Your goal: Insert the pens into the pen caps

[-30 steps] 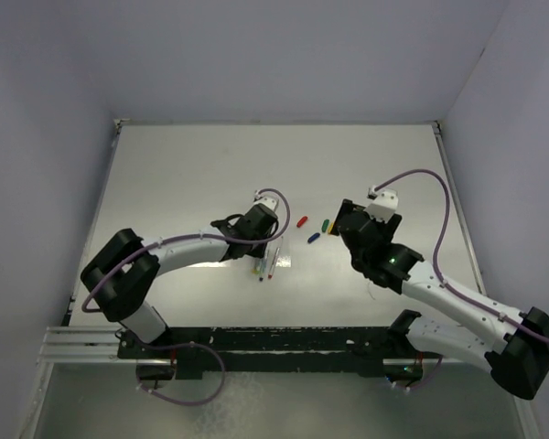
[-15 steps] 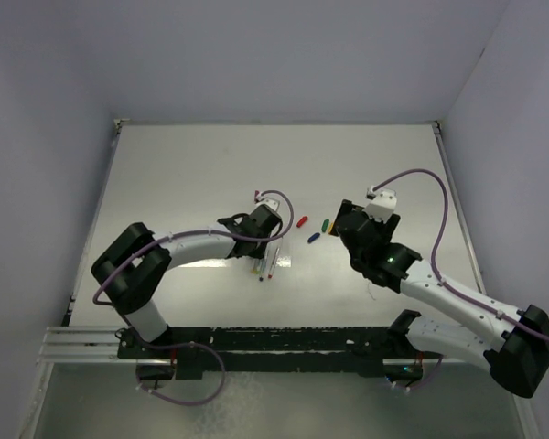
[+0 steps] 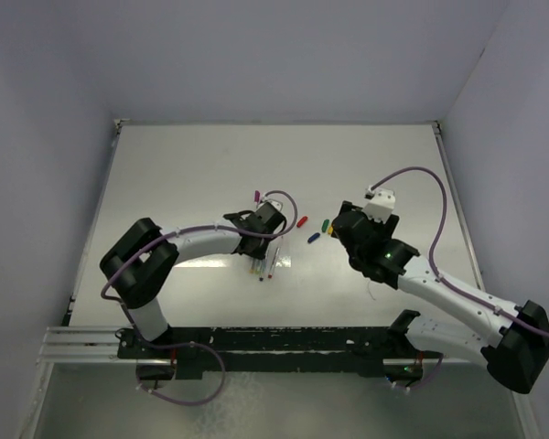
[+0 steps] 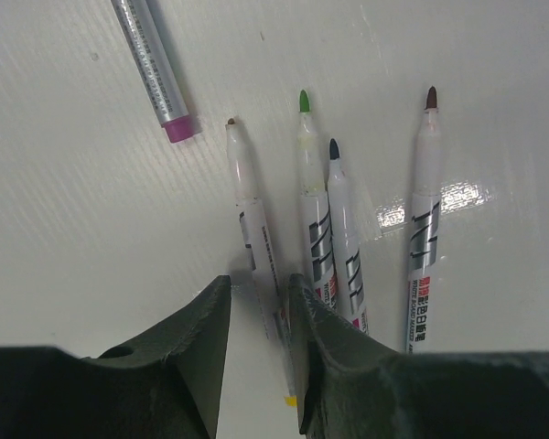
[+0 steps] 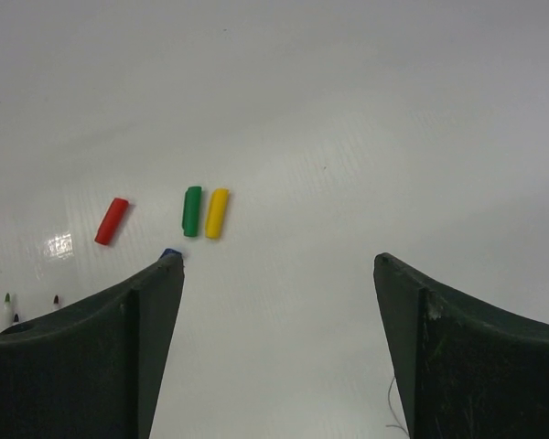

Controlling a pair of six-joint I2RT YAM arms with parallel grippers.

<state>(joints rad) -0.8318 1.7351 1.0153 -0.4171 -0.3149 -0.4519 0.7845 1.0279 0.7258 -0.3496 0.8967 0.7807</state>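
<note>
The left gripper (image 4: 257, 285), narrowly open, straddles one pen (image 4: 245, 178) on the bench (image 4: 73, 229), with three other pens (image 4: 340, 210) just to its right. The right gripper (image 5: 279, 263) gapes wide and empty; the red cap (image 5: 112, 221), green cap (image 5: 192, 211) and yellow cap (image 5: 217, 213) lie in the upper left of its view.

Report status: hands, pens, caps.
Left hand open, straddling one pen. Right hand wide open, short of red cap, green cap, yellow cap. Three more pens lie close alongside the left hand.
</note>
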